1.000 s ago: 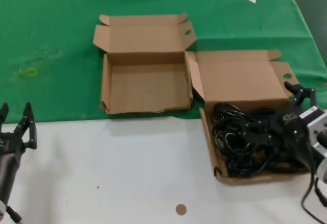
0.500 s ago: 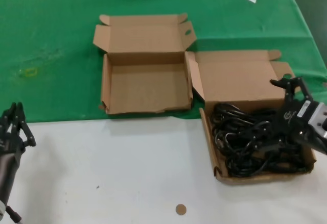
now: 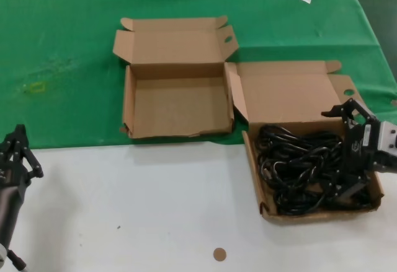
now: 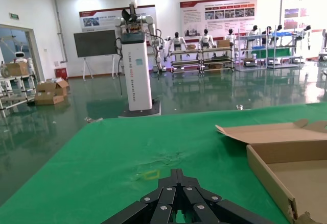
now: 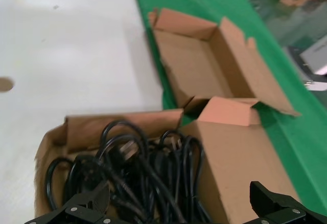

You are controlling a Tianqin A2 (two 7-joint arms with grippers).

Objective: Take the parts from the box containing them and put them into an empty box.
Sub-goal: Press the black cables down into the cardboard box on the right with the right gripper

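From the head, the right gripper [image 3: 351,154] hangs with jaws spread wide over the right end of the power cords [image 3: 298,168], heaped in the full box [image 3: 282,92] at right; the empty box [image 3: 177,108] lies far left of it. The left gripper [image 3: 15,154] idles at the near left over the bench [image 3: 142,210], jaws pressed together in its wrist view. In the right wrist view the spread jaws straddle the tangle, one over the open lid, so it should first shift in over the box, then sink around one bundle, not stray loops.

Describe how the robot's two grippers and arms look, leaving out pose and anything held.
The right gripper is black, with angular linkage fingers, a small white marking on its body and a silver-grey wrist block behind it. The left gripper is also black with jointed linkage fingers, on a dark cylindrical forearm; its links show small silver rivets in the wrist view.
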